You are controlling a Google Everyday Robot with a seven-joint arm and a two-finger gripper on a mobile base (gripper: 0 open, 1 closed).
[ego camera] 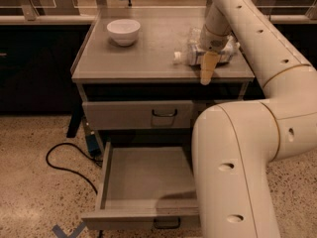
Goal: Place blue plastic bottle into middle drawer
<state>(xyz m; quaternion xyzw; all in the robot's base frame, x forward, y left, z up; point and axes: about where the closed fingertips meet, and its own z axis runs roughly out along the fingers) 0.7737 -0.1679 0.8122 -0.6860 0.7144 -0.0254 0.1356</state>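
Note:
The blue plastic bottle [191,56] lies on its side on the cabinet top [148,53] near the right front edge, with its white cap pointing left. My gripper [207,74] hangs from the arm directly over and in front of the bottle's middle, its tip reaching the top's front edge. It hides part of the bottle. The middle drawer [143,175] stands pulled open low in the cabinet, its grey tray bare. My arm's large link [237,172] covers the drawer's right side.
A white bowl [123,31] sits at the back left of the cabinet top. A closed drawer with a taller front [138,114] is above the open one. A black cable [64,158] lies on the speckled floor at left, near a blue tape mark [67,230].

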